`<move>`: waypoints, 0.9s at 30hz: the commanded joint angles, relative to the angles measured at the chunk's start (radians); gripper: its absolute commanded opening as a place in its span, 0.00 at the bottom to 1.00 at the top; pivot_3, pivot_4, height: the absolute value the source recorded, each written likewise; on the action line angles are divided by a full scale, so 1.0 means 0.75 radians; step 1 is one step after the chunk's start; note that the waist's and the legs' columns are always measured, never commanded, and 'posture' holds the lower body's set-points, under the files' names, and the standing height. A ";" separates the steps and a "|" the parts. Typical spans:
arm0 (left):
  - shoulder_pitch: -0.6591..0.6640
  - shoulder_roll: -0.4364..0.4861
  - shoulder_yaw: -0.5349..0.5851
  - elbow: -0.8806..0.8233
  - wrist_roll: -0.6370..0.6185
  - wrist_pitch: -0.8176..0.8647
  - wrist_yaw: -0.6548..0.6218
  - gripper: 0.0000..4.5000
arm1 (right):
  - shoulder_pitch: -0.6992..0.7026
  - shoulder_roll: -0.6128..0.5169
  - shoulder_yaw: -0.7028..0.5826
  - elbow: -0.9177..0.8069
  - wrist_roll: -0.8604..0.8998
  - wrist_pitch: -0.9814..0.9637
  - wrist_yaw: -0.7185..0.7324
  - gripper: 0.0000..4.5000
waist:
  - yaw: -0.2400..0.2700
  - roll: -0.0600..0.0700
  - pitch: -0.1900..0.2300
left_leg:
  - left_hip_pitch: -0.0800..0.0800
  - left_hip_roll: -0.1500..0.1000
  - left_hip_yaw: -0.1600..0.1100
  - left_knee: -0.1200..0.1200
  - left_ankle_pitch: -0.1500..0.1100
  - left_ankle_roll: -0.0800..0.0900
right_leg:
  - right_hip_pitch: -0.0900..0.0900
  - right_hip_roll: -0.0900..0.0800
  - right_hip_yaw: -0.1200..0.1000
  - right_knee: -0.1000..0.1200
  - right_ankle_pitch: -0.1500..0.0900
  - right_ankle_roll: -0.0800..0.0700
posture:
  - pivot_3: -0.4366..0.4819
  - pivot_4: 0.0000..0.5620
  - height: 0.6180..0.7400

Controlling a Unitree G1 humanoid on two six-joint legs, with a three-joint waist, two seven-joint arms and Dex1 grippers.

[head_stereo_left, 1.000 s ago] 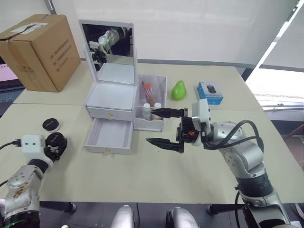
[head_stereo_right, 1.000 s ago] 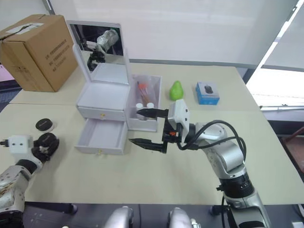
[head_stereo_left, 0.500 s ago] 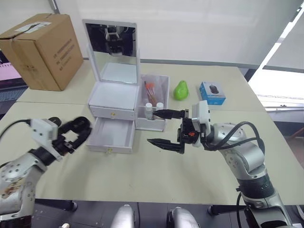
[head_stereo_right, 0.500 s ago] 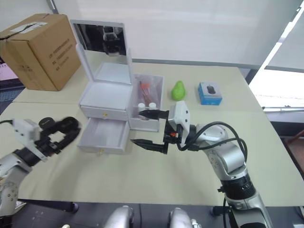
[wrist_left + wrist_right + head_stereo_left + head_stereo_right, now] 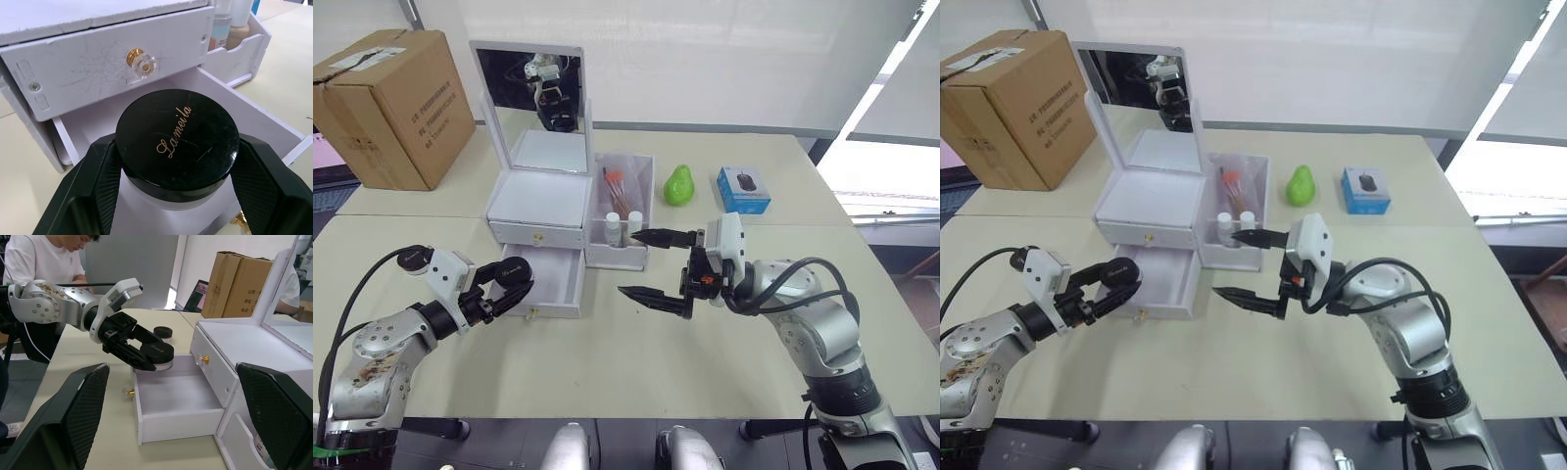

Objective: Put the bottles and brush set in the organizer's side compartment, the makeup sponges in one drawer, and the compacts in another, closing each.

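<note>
We see left gripper point(image 5: 509, 278) squeezing black compact point(image 5: 177, 142) over open bottom drawer point(image 5: 551, 284). Right gripper point(image 5: 653, 265) wide apart, holding nothing.

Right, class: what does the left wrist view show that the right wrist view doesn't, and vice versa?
Left wrist's own: legible gold script on the lid. Right wrist's own: a second compact on the table, a box, a person. Both: the left gripper holding the compact at the open drawer, and the upper drawer's knob.
</note>
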 commanded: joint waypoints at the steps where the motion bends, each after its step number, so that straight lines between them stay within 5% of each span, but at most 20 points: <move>1: -0.013 0.028 0.059 -0.033 -0.018 0.022 0.012 0.64 | -0.007 -0.013 -0.021 -0.052 0.001 0.008 -0.008 1.00 | -0.001 0.000 0.000 | 0.000 0.000 0.000 0.000 0.000 0.000 | 0.000 0.000 0.000 0.000 0.000 0.000 | 0.48 0.27 0.90; 21: -0.021 0.055 0.028 -0.007 0.013 0.122 0.016 0.64 | 0.000 -0.015 -0.020 -0.066 0.001 0.010 -0.034 1.00 | 0.000 0.000 0.000 | 0.000 0.000 0.001 0.000 0.000 0.000 | -0.006 0.001 0.001 0.000 0.000 0.000 | 0.48 0.27 0.90; 27: -0.043 0.052 0.038 -0.114 -0.041 0.239 0.071 0.99 | 0.001 -0.017 -0.025 -0.066 0.007 0.010 -0.037 1.00 | 0.001 0.000 0.000 | 0.000 0.000 0.001 0.000 0.000 0.000 | -0.006 0.001 0.001 0.000 0.000 0.000 | 0.48 0.27 0.90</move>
